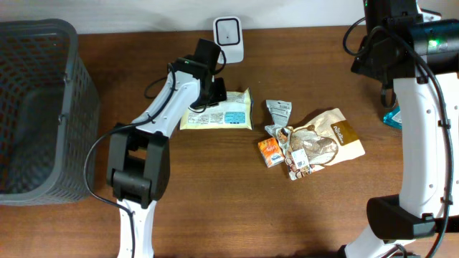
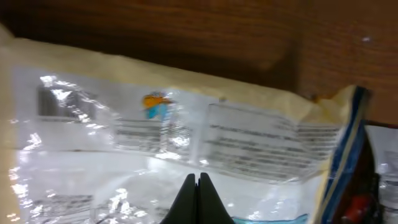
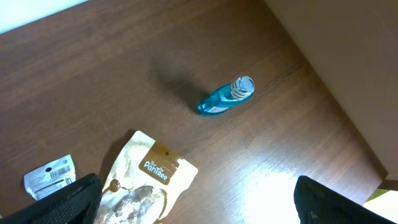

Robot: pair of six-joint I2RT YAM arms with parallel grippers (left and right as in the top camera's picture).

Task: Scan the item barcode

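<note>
From overhead, my left jaws sit on the left end of the cream packet (image 1: pixel 224 112), which lies flat on the wooden surface (image 1: pixel 215 208) just in front of the white scanner (image 1: pixel 229 32) at the far edge; its blue-panelled print is too small to read. A grey basket (image 1: pixel 43 107) takes the left edge, a heap of brown pouch (image 1: pixel 338 135), orange box (image 1: pixel 270 152) and silver sachet (image 1: pixel 278 111) lies to the right, and bare wood runs open along the near side. In the left wrist view the left jaws are pressed together, tips over the packet's glossy film; its text blocks are blurred, and I cannot tell whether film is caught. In the right wrist view my right jaws are spread wide with nothing between them; a blue bottle (image 3: pixel 224 99) lies near the surface's right edge, and the pouch's white logo is unreadable
</note>
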